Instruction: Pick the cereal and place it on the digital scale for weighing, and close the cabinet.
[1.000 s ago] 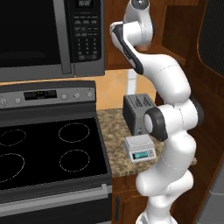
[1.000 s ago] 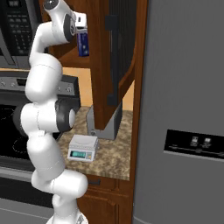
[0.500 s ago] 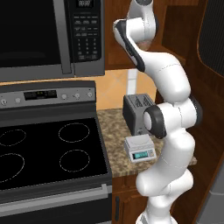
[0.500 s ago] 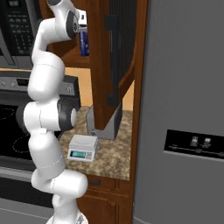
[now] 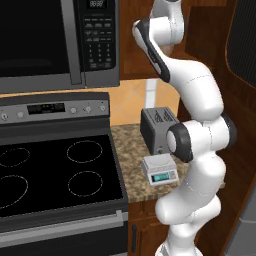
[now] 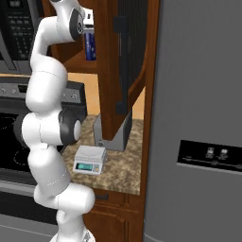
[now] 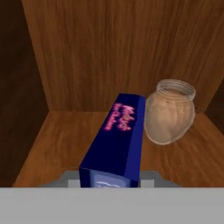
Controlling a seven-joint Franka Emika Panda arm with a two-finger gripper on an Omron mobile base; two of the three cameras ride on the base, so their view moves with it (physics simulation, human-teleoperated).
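Your tool [image 6: 88, 29] is up at the open cabinet [image 6: 124, 61], at the mouth of its shelf, and it appears to be clamped on the cereal [image 7: 117, 139]. In the hand view the box's near end fills the spot between the fingers, which show on either side, up against it. The dark blue box runs away from the camera over the wooden shelf [image 7: 52, 144], its pink lettering on top. From the right base view the cereal [image 6: 90, 45] hangs just below the hand, upright, at the front of the shelf opening.

Just beyond the box's far end, to its right, stands the tan jar [image 7: 169, 112], close to the box; whether they touch you cannot tell.

The cabinet door [image 6: 132, 52] is swung wide open, its dark glass and bar handle facing out over the tabletop [image 6: 120, 165].

Down there, the scale [image 5: 159, 169] sits bare near the front edge, teal display forward, with the toaster [image 5: 158, 128] just behind it. The stove [image 5: 55, 172] lies to the left, under the microwave [image 5: 55, 40].
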